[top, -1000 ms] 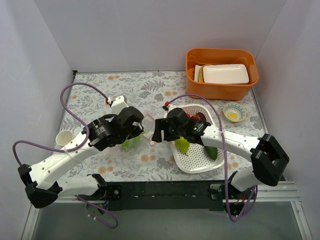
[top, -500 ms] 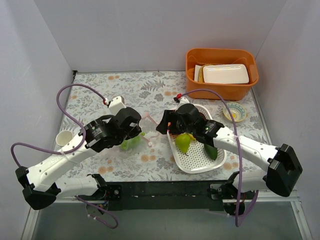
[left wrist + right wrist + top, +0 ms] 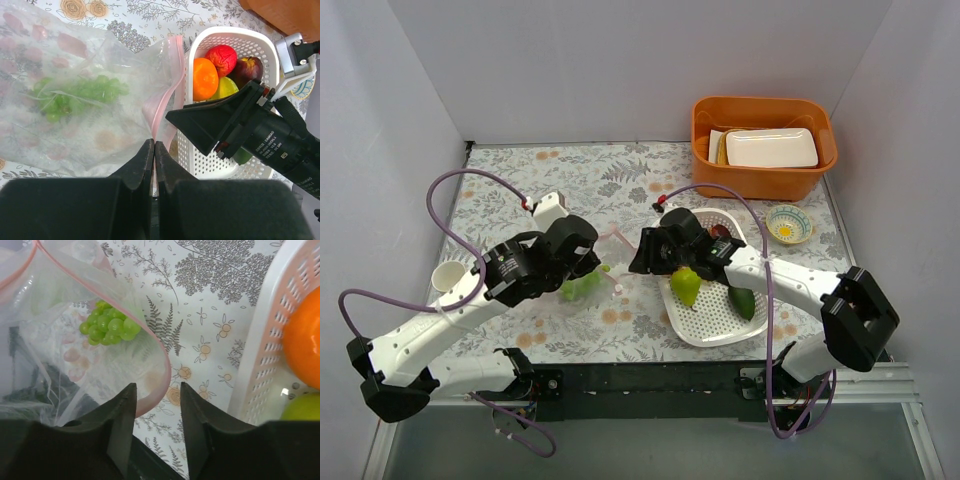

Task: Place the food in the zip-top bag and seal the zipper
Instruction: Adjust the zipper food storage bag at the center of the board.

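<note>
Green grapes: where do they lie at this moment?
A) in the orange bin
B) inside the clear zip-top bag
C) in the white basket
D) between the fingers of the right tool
B: the green grapes show through the clear plastic of the zip-top bag, on the table beside the white basket, not in it.

One bag (image 3: pixel 75 100). One grape bunch (image 3: pixel 75 95), inside it. One basket (image 3: pixel 235 37). Fruit seen in basket: one orange (image 3: pixel 205 78), one red apple (image 3: pixel 223 58), one plum (image 3: pixel 250 67), one yellow-green pear (image 3: pixel 686 286), one dark green avocado (image 3: pixel 741 301). One orange bin (image 3: pixel 760 180). One white tray (image 3: pixel 771 147). One small bowl (image 3: pixel 788 224). One white cup (image 3: pixel 450 276).
</note>
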`<act>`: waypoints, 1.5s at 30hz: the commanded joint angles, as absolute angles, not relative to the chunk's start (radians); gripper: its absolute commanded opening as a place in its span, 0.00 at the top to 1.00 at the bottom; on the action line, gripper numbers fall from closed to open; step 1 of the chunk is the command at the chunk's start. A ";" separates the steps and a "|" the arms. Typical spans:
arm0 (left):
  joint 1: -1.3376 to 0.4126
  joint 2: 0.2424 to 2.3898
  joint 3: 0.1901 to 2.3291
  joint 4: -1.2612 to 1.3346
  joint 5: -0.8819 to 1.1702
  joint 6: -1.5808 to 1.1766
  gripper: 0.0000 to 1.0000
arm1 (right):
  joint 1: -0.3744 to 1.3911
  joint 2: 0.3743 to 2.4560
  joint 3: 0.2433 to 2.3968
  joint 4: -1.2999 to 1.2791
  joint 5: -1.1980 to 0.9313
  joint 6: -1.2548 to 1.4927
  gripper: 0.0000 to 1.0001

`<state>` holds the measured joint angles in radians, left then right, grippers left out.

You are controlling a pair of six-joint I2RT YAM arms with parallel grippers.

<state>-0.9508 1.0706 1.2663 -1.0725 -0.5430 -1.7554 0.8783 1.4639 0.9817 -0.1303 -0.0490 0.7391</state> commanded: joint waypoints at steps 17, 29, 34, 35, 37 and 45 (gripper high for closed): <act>-0.946 1.023 1.339 -1.248 -0.775 -1.827 1.00 | 0.887 1.503 1.408 -0.095 -0.304 0.509 0.99; -0.946 1.025 1.503 -1.316 -0.822 -1.830 1.00 | 0.893 1.612 1.399 -0.227 -0.199 0.541 0.99; -0.946 1.040 1.487 -1.305 -0.804 -1.818 1.00 | 0.893 1.626 1.359 -0.209 -0.190 0.557 0.99; -0.946 1.046 1.491 -1.307 -0.801 -1.819 1.00 | 0.894 1.623 1.352 -0.206 -0.180 0.557 0.99; -0.946 1.061 1.499 -1.295 -0.776 -1.813 1.00 | 0.891 1.611 1.327 -0.195 -0.163 0.557 0.99; -0.946 1.124 1.312 -1.094 -0.626 -1.703 1.00 | 0.888 1.542 1.260 -0.227 -0.051 0.575 0.99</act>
